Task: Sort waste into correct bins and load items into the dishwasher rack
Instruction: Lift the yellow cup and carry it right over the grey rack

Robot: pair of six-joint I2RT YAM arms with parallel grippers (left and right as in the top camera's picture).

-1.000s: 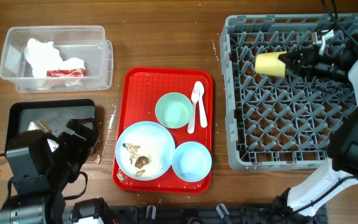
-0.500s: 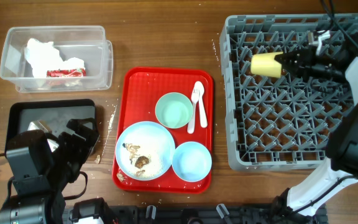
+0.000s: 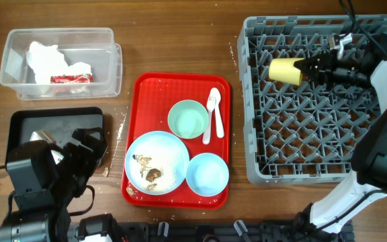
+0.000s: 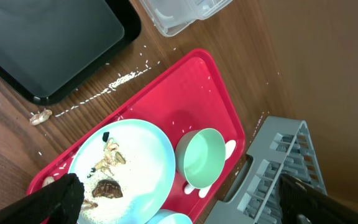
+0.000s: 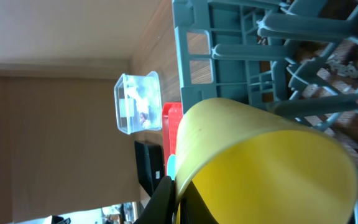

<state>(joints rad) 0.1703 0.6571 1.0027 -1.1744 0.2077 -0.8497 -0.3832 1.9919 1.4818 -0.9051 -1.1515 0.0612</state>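
My right gripper (image 3: 304, 69) is shut on the rim of the yellow-green cup (image 3: 284, 68), which lies on its side above the back left part of the grey dishwasher rack (image 3: 248, 101). In the right wrist view the cup (image 5: 260, 162) fills the lower middle and right of the frame, its rim pinched between the fingers (image 5: 166, 198). On the red tray (image 3: 150, 84) sit the pale green dish (image 3: 187, 119), white spoon (image 3: 212, 111), blue bowl (image 3: 207, 173) and blue plate (image 3: 173, 151) with food scraps (image 3: 150, 175). My left gripper (image 4: 179, 182) hangs open to the left of the plate (image 4: 142, 162).
The clear box (image 3: 109, 60) at the back left holds white tissue (image 3: 42, 57) and a red-and-white wrapper (image 3: 69, 78). The black tray (image 3: 25, 124) lies in front of it, partly under my left arm (image 3: 46, 181). A scrap (image 3: 105, 172) and crumbs lie on the wood beside it.
My right gripper has carried the cup a little to the left over the rack. The left arm and everything on the red tray have stayed put.
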